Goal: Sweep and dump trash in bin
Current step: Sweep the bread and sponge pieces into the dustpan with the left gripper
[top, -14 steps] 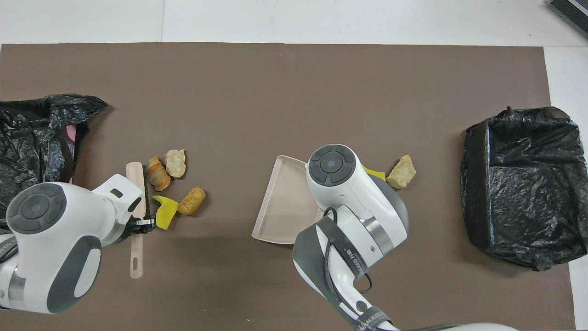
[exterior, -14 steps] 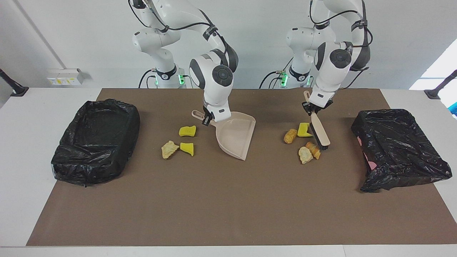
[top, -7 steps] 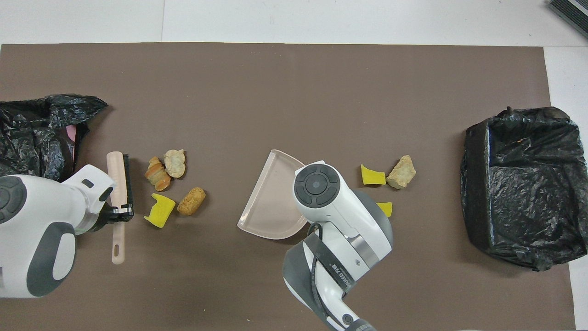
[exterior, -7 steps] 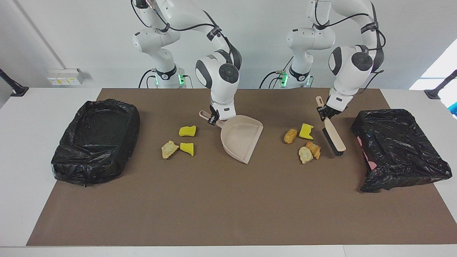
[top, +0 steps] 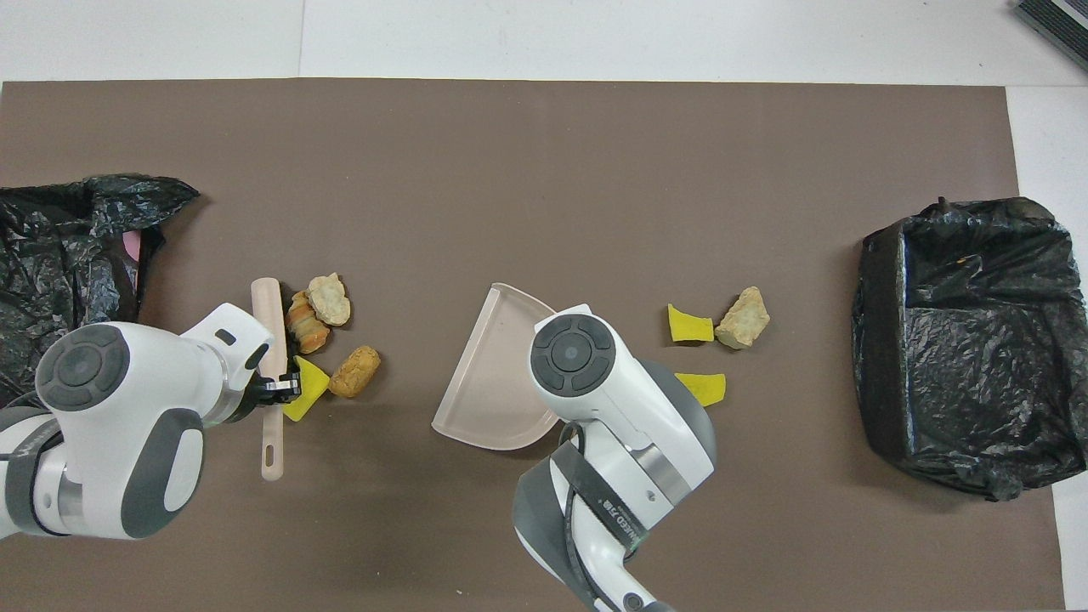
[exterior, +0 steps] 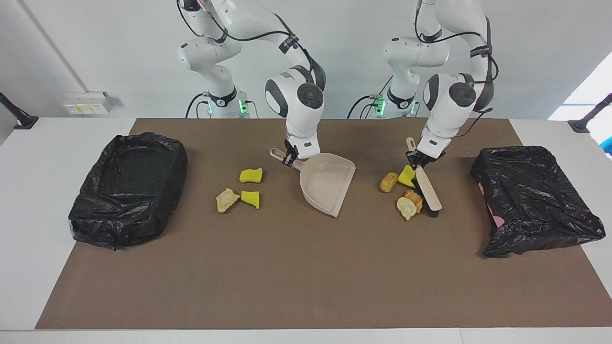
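My left gripper [exterior: 420, 160] is shut on the handle of the beige brush [exterior: 429, 192], which also shows in the overhead view [top: 269, 340]. Its bristles press against a bread-like piece [exterior: 415, 198] and a beige lump [exterior: 406, 208]. A yellow sponge chunk [exterior: 406, 176] and another bread-like piece [exterior: 388, 181] lie beside the brush. My right gripper [exterior: 288, 158] is shut on the handle of the beige dustpan [exterior: 327, 184], whose mouth points toward these scraps. Two yellow chunks [exterior: 251, 175] [exterior: 250, 198] and a beige lump [exterior: 226, 199] lie toward the right arm's end.
A bin lined with a black bag [exterior: 129, 186] stands at the right arm's end of the brown mat [exterior: 287, 277]. A crumpled black bag [exterior: 533, 196] over something pink lies at the left arm's end.
The left gripper swung the brush out toward the crumpled bag, then back against the scraps, nudging them toward the dustpan. The right gripper moved the dustpan toward the scraps and turned it.
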Tool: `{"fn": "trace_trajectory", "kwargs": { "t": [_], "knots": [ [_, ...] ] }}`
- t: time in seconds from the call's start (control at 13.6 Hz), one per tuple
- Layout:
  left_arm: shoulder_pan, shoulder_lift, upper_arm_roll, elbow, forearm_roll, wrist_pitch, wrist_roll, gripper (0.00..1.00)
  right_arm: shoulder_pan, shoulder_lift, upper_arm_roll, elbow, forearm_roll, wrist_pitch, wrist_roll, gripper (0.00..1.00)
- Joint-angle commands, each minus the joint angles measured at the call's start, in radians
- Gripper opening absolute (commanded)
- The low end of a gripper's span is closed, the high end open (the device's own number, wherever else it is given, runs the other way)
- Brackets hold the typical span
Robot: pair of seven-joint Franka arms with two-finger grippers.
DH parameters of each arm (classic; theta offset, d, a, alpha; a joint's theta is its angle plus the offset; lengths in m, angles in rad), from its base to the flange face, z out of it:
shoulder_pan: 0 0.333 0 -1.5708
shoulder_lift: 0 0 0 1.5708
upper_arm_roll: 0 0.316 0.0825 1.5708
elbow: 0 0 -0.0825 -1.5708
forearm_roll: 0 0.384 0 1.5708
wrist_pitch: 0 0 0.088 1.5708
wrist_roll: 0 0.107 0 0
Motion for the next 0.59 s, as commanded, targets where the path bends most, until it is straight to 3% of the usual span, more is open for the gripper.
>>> {"fn": "trace_trajectory", "kwargs": {
  "t": [0.0,0.29,0.52],
  "knots": [
    [-0.066,0.034,0.009,-0.008,-0.034,0.054,-0.009,0.00,0.010,-0.019,0.004,-0.015,-0.021,-0.047,0.008,0.00],
    [-0.129,0.060,0.004,0.018,-0.085,0.097,0.008,0.00,-0.002,-0.014,0.002,-0.010,-0.028,-0.060,0.005,0.00],
    [-0.270,0.074,0.001,0.055,-0.124,0.100,0.016,0.00,-0.004,-0.017,0.002,-0.006,-0.031,-0.093,0.005,0.00]
  ]
}}
